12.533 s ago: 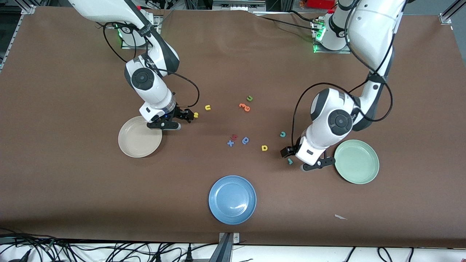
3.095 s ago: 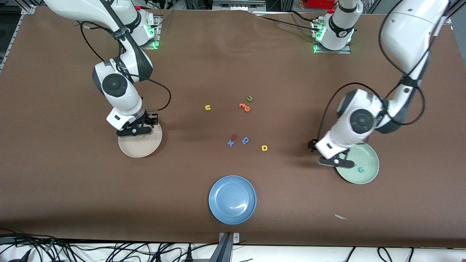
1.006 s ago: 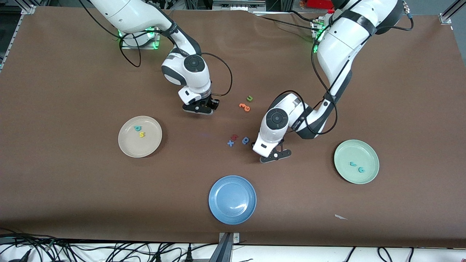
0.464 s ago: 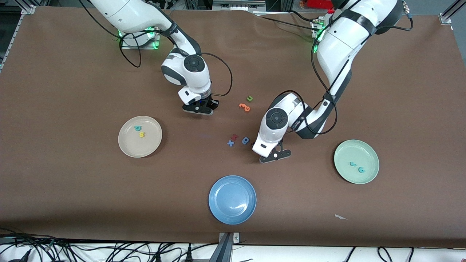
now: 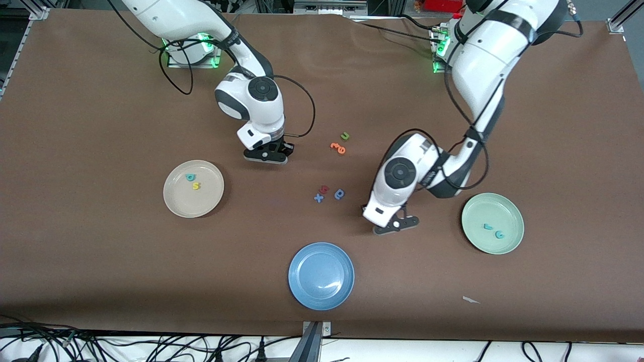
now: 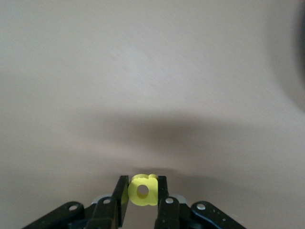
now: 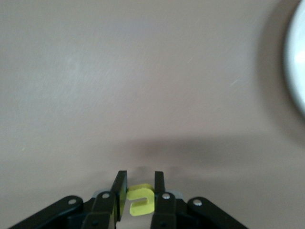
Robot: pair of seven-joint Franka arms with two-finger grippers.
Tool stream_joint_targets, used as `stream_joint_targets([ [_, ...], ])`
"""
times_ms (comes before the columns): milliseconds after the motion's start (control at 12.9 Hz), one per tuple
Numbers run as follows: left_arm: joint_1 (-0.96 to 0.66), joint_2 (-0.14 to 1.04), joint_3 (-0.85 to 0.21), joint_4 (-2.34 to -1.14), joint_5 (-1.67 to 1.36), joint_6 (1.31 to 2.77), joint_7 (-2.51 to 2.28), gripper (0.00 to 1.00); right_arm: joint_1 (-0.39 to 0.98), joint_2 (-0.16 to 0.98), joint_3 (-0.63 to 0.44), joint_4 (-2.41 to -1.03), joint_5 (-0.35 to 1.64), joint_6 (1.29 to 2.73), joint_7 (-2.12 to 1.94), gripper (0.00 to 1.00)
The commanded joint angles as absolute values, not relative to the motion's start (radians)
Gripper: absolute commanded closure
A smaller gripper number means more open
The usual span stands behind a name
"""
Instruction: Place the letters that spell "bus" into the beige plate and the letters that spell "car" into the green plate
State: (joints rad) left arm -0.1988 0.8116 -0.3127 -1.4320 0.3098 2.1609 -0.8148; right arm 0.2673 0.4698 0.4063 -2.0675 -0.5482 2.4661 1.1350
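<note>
Left gripper (image 6: 141, 198): clamped on yellow a (image 6: 143, 190), above bare table (image 5: 553, 125) mid-width, toward the green plate.
Right gripper (image 7: 139, 195): clamped on yellow u (image 7: 142, 200), above table toward the base edge.
Beige plate (image 5: 176, 203): holds teal b (image 5: 190, 177), yellow s (image 5: 196, 186).
Green plate (image 5: 513, 241), near the left arm's end: holds teal r (image 5: 487, 227), teal c (image 5: 499, 234).
Blue plate (image 5: 302, 291): near the camera edge.

Brown matte table (image 5: 100, 261) filling the view, metal frame rails (image 5: 621, 17) at its corners, tangled black cables (image 5: 151, 347) along a white edge strip (image 5: 453, 347) nearest the front camera.
</note>
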Motion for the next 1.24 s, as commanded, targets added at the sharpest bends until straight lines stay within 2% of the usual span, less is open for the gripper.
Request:
stream_joint_targets([
  [0, -0.086, 0.735, -0.318, -1.451, 0.250, 2.067, -0.562, 0.92, 0.209, 0.359, 0.407, -2.083, -0.435, 2.367, 0.883, 0.79],
  [232, 0.030, 0.724, -0.314, -1.454, 0.259, 2.051, -0.326, 0.92, 0.100, 0.301, 0.407, -2.086, -0.402, 2.298, 0.630, 0.79],
  [542, 0.171, 0.727, -0.307, -1.474, 0.268, 2.051, -0.004, 0.91, -0.035, 0.314, 0.407, -2.091, -0.403, 2.307, 0.430, 0.78],
  [619, 0.201, 0.727, -0.305, -1.477, 0.270, 2.051, 0.061, 0.85, -0.064, 0.340, 0.405, -2.091, -0.403, 2.325, 0.398, 0.78],
  [696, 0.230, 0.727, -0.307, -1.477, 0.270, 2.051, 0.118, 0.47, -0.080, 0.354, 0.405, -2.095, -0.403, 2.354, 0.394, 0.76],
  [774, 0.242, 0.727, -0.308, -1.473, 0.267, 2.051, 0.162, 0.00, -0.081, 0.357, 0.405, -2.097, -0.403, 2.364, 0.403, 0.70],
  [1006, 0.241, 0.703, -0.311, -1.460, 0.252, 2.040, 0.160, 0.00, -0.080, 0.350, 0.407, -2.095, -0.332, 2.361, 0.408, 0.51],
  [1160, 0.241, 0.692, -0.313, -1.456, 0.250, 2.013, 0.156, 0.00, -0.080, 0.330, 0.408, -2.089, -0.269, 2.352, 0.397, 0.46],
])
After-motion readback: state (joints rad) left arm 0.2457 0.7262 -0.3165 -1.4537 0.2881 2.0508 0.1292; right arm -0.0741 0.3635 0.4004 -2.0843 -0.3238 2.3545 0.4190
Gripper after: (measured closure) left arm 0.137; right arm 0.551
